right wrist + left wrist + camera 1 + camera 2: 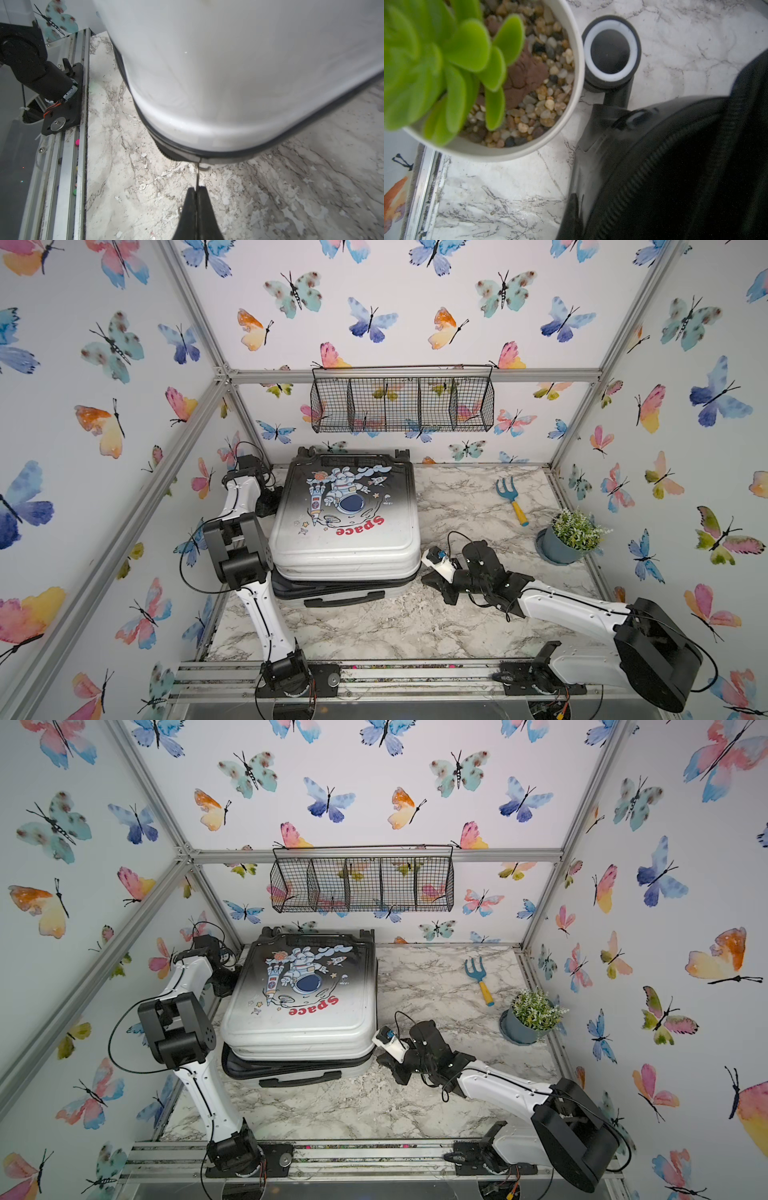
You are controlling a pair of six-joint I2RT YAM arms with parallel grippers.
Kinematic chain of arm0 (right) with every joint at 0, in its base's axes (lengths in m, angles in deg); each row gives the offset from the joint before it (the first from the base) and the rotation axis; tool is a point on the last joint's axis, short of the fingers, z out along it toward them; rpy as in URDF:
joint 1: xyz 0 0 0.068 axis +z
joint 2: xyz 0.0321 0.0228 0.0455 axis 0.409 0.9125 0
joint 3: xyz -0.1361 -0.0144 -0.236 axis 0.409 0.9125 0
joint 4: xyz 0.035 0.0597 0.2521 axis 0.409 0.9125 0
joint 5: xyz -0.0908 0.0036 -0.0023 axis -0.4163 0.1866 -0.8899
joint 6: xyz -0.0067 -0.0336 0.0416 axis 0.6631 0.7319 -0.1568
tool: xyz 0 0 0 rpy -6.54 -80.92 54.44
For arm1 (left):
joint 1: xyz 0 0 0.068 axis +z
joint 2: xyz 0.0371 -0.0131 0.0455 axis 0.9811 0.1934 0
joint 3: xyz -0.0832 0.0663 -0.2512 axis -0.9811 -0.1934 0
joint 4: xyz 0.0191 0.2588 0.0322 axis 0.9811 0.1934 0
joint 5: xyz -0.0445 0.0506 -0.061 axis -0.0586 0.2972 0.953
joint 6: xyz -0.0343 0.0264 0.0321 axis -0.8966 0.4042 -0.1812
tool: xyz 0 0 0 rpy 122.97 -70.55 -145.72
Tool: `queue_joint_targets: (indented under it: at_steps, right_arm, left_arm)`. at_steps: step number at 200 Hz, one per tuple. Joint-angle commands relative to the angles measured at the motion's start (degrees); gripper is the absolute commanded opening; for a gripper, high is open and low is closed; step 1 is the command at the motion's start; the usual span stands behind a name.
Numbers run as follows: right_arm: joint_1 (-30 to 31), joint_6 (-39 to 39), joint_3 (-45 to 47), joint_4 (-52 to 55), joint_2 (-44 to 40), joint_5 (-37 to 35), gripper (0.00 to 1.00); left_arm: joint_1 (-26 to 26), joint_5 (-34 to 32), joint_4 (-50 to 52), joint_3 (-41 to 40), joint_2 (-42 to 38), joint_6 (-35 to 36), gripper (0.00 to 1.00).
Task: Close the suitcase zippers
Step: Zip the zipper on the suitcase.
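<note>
The suitcase (345,526) lies flat on the marble table, print side up, in both top views. Along its near edge the two shells gape, showing the black zipper track (332,585). My right gripper (196,188) sits at the near right corner, shut on a thin metal zipper pull (197,176) that runs to the slider (200,161) on the rim. My left gripper (272,499) is at the far left side, by a black wheel (610,54). It looks shut against the rim beside the zipper teeth (643,176); anything held there is hidden.
A white pot (579,68) with a green succulent stands next to the wheel. A blue garden fork (509,493) and a grey potted plant (559,547) sit at the right. A wire basket (401,404) hangs on the back wall. A metal rail (374,676) borders the front.
</note>
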Motion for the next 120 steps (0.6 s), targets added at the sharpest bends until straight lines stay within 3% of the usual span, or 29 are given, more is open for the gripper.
queue_joint_targets:
  at_steps: [1, 45, 120]
  right_arm:
    - [5.91, -1.91, -1.63, -3.18, 1.00, 1.44, 0.02]
    - [9.50, -4.65, -2.50, -8.37, 1.07, 2.04, 0.02]
    - [19.71, -2.75, -4.84, -12.61, 2.61, -6.86, 0.02]
  left_arm:
    - [0.83, -5.48, 1.55, 0.15, 1.70, -10.63, 0.00]
    - [0.75, -6.74, 0.14, -3.80, 0.14, -12.77, 0.00]
    - [0.76, -7.09, 0.66, -4.13, 0.14, -14.14, 0.00]
